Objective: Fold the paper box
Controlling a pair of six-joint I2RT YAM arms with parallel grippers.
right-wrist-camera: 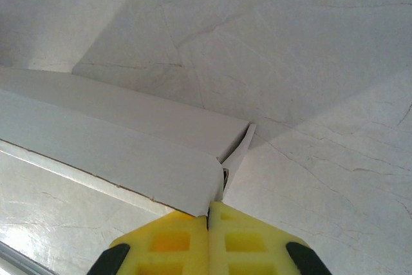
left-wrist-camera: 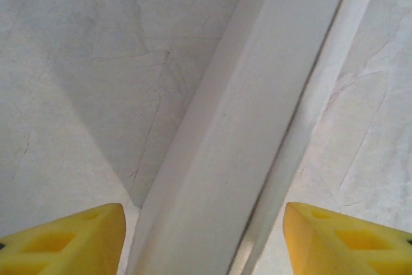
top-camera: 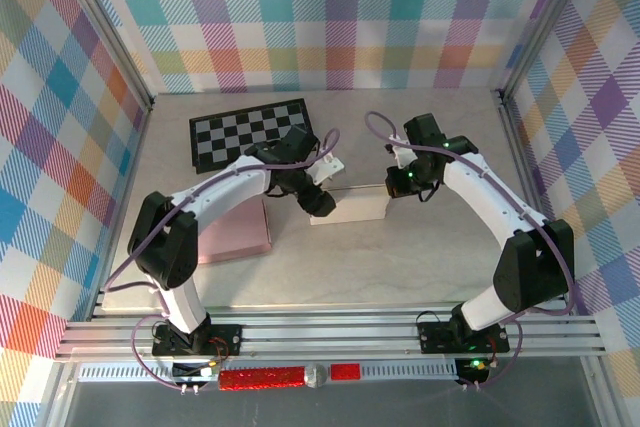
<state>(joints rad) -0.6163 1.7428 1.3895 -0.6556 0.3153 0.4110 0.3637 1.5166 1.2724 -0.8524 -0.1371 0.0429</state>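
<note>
R gripper pinches box; marble tbl, plaid walls.

Left arm and right arm are showing white shells with black joints; purple cables are looping along them; yellow fingers are showing recessed pockets; green light is glowing at right wrist.

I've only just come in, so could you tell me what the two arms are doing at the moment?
Both arms are working on a white paper box lying in the middle of the table. The right gripper is shut, pinching the paper at the box's right end. The left gripper is open, with the box's other end between its jaws and not gripped.
</note>
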